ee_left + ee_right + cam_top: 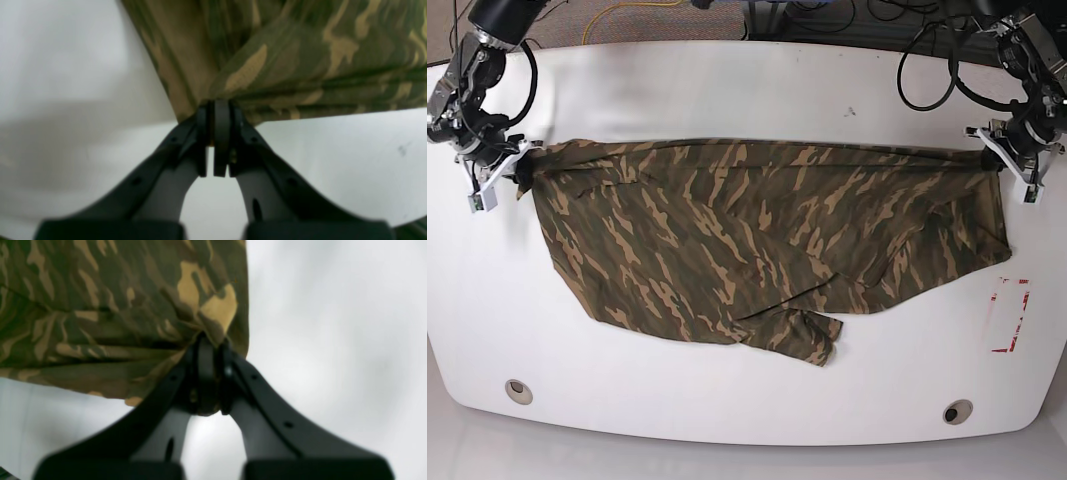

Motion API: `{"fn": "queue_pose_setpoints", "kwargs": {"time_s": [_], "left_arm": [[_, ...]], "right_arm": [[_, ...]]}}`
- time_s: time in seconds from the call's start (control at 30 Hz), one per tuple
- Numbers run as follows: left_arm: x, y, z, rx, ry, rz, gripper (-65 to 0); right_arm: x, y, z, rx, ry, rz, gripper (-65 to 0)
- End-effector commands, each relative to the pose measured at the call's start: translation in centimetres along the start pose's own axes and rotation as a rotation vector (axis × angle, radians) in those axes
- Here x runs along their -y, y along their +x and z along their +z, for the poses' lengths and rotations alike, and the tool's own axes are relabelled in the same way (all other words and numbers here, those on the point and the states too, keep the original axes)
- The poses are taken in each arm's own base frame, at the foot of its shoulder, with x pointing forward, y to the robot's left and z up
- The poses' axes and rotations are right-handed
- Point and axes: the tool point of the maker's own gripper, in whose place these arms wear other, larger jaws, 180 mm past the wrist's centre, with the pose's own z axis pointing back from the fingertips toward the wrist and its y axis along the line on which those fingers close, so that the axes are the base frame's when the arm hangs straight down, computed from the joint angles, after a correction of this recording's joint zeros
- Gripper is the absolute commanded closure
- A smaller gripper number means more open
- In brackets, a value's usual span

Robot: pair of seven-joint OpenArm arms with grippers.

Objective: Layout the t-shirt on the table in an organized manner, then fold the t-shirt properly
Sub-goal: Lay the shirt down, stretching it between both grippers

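Stretched between both grippers, the t-shirt [757, 250] hangs wrinkled.

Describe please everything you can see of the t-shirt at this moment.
The t-shirt is soft cloth in a camouflage print of olive, brown and tan. It is stretched wide across the white table, its far edge pulled taut in a nearly straight line. The left end effector and the right end effector are each shut on one end of that edge. The rest lies on the table, wrinkled and uneven. A short sleeve sticks out at the near edge.
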Motion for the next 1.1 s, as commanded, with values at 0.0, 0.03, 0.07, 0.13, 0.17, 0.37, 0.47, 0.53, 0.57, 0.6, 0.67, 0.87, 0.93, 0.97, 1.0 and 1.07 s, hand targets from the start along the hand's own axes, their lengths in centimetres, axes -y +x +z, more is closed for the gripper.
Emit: {"fn": "queue_pose_setpoints", "kwargs": {"time_s": [0.0, 0.03, 0.07, 0.13, 0.17, 0.37, 0.47, 0.53, 0.57, 0.6, 0.67, 0.87, 0.93, 0.97, 1.0, 1.07], "left_arm": [[-0.5, 1.0, 0.6, 0.035, 0.018, -0.015, 0.0], [-0.5, 1.0, 0.6, 0.035, 0.018, -0.015, 0.0], [-0.5, 0.8, 0.6, 0.030, 0.018, -0.015, 0.0], [-0.6, 0.5, 0.6, 0.024, 0.018, -0.013, 0.0], [-0.6, 0.5, 0.6, 0.023, 0.018, -0.013, 0.0], [-1.2, 0.6, 0.9, 0.017, 0.035, -0.029, 0.0], [-1.4, 0.3, 1.0, 0.008, 0.038, -0.031, 0.0], [-1.4, 0.1, 1.0, 0.004, 0.038, -0.032, 0.0], [-1.4, 0.1, 1.0, 0.004, 0.038, -0.032, 0.0], [-1.5, 0.2, 1.1, 0.004, 0.042, -0.036, 0.0], [-1.9, 0.3, 1.3, 0.002, 0.050, -0.044, 0.0], [-2.4, -0.2, 1.6, -0.018, 0.061, -0.057, 0.0], [-2.4, -0.2, 1.6, -0.016, 0.061, -0.058, 0.0], [-2.4, -0.1, 1.6, -0.014, 0.060, -0.059, 0.0], [-2.4, 0.0, 1.6, -0.010, 0.061, -0.060, 0.0], [-2.3, 0.7, 1.6, 0.005, 0.060, -0.061, 0.0]], "right_arm": [[0.8, 1.1, 0.9, 0.036, -0.023, 0.023, 0.0], [0.8, 1.1, 0.9, 0.034, -0.023, 0.023, 0.0], [0.8, 1.0, 0.9, 0.033, -0.023, 0.023, 0.0], [0.8, 0.7, 0.9, 0.025, -0.023, 0.022, 0.0], [0.8, 0.5, 0.9, 0.022, -0.023, 0.021, 0.0], [0.8, 0.1, 1.0, 0.013, -0.023, 0.020, 0.0], [0.8, -0.3, 1.0, 0.004, -0.023, 0.019, 0.0], [0.8, -0.6, 1.0, -0.004, -0.023, 0.018, 0.0], [0.8, -0.7, 1.0, -0.005, -0.024, 0.017, 0.0], [0.8, -0.7, 1.0, -0.006, -0.024, 0.016, 0.0], [0.8, -0.8, 1.0, -0.008, -0.023, 0.015, 0.0], [0.8, -1.4, 1.1, -0.022, -0.024, 0.013, 0.0], [0.8, -1.5, 1.1, -0.022, -0.024, 0.014, 0.0], [0.8, -1.5, 1.1, -0.022, -0.024, 0.014, 0.0], [0.8, -1.3, 1.1, -0.018, -0.025, 0.013, 0.0], [1.1, -1.0, 1.3, -0.007, -0.033, 0.008, 0.0]]}}
